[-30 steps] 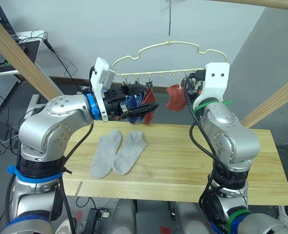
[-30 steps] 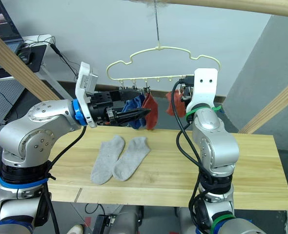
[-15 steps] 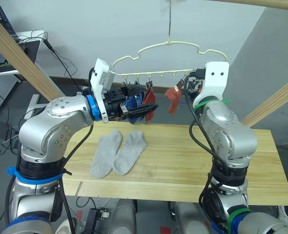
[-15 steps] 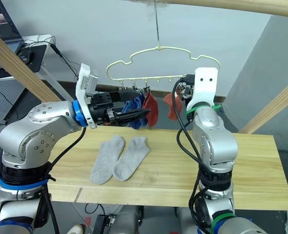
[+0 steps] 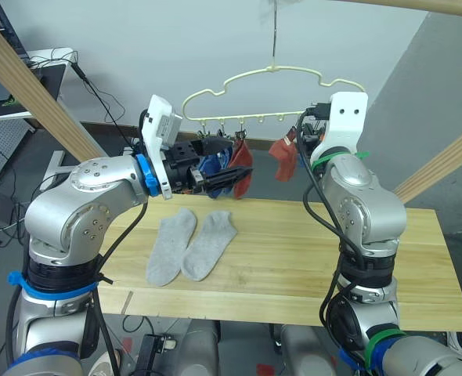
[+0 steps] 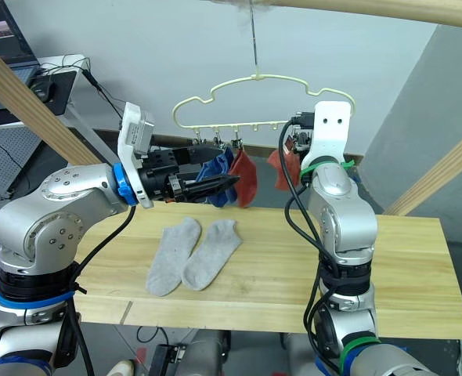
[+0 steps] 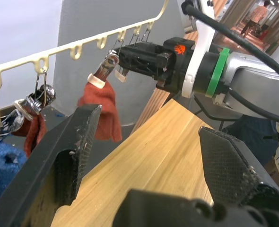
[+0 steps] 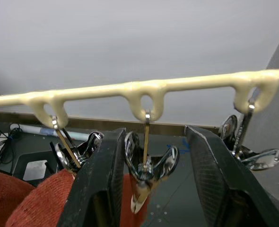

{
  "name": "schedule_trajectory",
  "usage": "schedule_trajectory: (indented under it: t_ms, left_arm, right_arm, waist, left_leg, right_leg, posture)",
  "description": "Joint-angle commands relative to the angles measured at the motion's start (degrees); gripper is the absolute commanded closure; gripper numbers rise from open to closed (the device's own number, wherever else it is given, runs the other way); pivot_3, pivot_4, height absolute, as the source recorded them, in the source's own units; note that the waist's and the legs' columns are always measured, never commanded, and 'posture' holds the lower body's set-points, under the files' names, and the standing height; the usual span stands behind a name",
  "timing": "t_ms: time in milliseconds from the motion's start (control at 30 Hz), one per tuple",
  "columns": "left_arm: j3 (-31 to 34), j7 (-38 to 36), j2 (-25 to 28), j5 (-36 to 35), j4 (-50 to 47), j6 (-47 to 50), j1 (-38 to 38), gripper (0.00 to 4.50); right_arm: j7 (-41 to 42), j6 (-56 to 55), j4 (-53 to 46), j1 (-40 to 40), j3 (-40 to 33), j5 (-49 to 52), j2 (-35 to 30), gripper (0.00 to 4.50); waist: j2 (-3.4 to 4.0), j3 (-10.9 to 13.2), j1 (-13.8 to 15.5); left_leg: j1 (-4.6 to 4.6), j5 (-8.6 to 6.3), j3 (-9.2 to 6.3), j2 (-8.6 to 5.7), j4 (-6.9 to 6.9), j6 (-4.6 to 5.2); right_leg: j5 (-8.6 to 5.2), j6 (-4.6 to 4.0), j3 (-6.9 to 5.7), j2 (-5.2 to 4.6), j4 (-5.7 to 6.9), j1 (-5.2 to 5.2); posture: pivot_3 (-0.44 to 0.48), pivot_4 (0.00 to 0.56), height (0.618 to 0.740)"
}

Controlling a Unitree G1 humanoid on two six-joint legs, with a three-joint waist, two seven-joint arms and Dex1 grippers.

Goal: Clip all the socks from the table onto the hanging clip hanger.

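1. Hanging by its metal hook from a thin rod under a wooden pole, the pale-yellow wavy clip hanger [image 5: 270, 75] is carrying a row of small metal clips along its lower bar.
2. Dangling from the clips are two blue socks [image 5: 212, 164] bunched at the robot's left, a rust red sock [image 5: 241, 159] just beside them, and a second rust red sock [image 5: 283, 156] near the right end of the bar.
3. Two light grey socks [image 5: 188, 244] are lying flat, side by side and touching, on the light wooden bench [image 5: 309, 258], below the hanger and toward the robot's left.
4. The left gripper [image 5: 232, 176] is reaching in beside the blue socks and the first red sock; in the left wrist view its two black fingers [image 7: 68, 151] are standing wide apart and gripping nothing.
5. The right gripper [image 8: 149, 179] is raised to the hanger's bar at the second red sock. In the right wrist view its fingers [image 8: 99, 184] are set either side of one metal clip [image 8: 146, 172], close to the clip's wings, with red fabric showing just beside one finger.
6. Whether those fingers are actually squeezing the clip is something I cannot tell.
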Motion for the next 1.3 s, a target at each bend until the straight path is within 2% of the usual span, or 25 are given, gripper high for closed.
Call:
schedule_trajectory:
  t_ms: [33,967,1300]
  left_arm:
    - [1.7,0.3,0.7,-1.2,-2.5,-0.1,0.3,0.7]
    - [1.3,1.3,1.0,-0.9,-2.6,-0.6,0.5,0.7]
    - [1.0,1.3,1.0,-0.6,-2.2,-1.1,0.5,0.7]
  right_arm:
    - [0.2,-2.2,-0.4,-2.1,-0.1,0.2,0.5,2.43]
    - [-0.1,-2.9,1.7,-3.5,-0.3,0.3,1.6,2.43]
    - [-0.8,-0.3,-1.1,-1.7,0.4,-0.2,2.5,2.43]
  waist:
    - [0.0,0.0,0.0]
    - [0.01,0.0,0.6]
    - [0.02,0.0,0.6]
  left_leg:
    - [0.0,0.0,0.0,0.0,0.0,0.0]
    - [0.0,0.0,0.0,0.0,-0.05,0.0]
    - [0.0,0.0,0.0,0.0,-0.09,0.01]
  right_leg:
    - [0.0,0.0,0.0,0.0,0.0,0.0]
    - [0.0,0.0,0.0,0.0,-0.07,-0.01]
    - [0.0,0.0,0.0,0.0,-0.11,-0.01]
  posture:
    - [0.081,0.316,0.74]
    - [0.094,0.316,0.74]
    - [0.082,0.319,0.74]
